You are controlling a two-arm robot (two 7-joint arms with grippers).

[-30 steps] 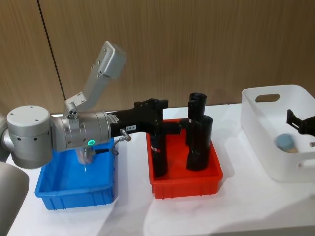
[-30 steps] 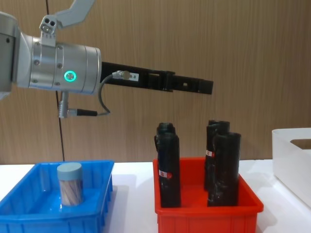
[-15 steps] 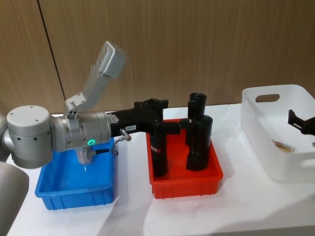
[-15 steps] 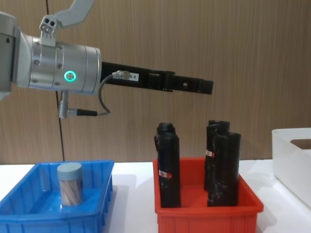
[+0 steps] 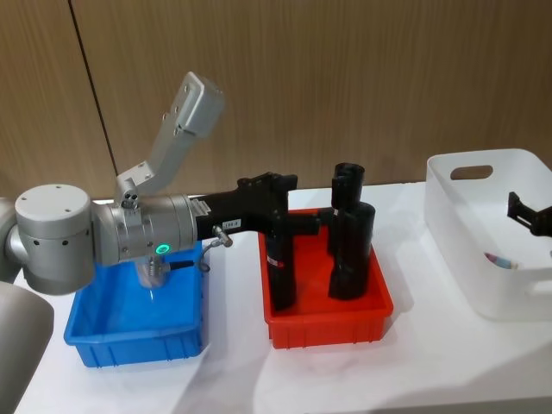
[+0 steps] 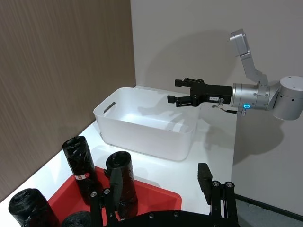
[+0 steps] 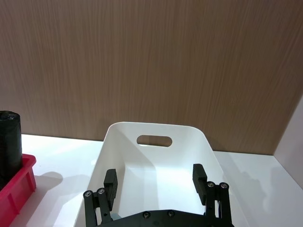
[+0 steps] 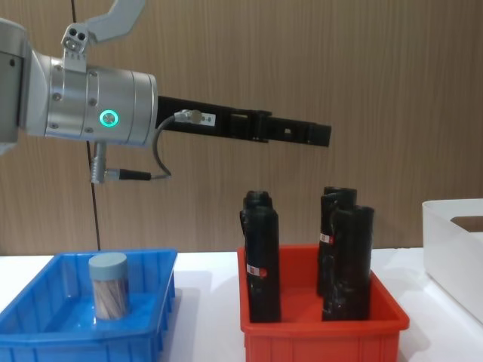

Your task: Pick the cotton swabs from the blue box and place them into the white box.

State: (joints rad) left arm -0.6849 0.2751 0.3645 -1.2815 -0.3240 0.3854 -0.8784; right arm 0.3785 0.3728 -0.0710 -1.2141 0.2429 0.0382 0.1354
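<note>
The swab tub point(image 8: 109, 287) stands upright in the blue box point(image 8: 75, 347), well below and behind my left gripper point(image 6: 159, 170), whose fingers are apart above the red bin point(image 8: 317, 343). I judge it light, stiff and slick, so I'd pinch its clear wall just under the lid. My right gripper point(image 7: 154, 171) hangs spread over the white box point(image 7: 184, 135).

blue box point(image 8: 75, 348), white box point(image 5: 483, 293), red bin point(image 8: 317, 343), black rolls point(image 8: 262, 264), cotton swabs point(image 8: 109, 286) lidded grey-blue.
</note>
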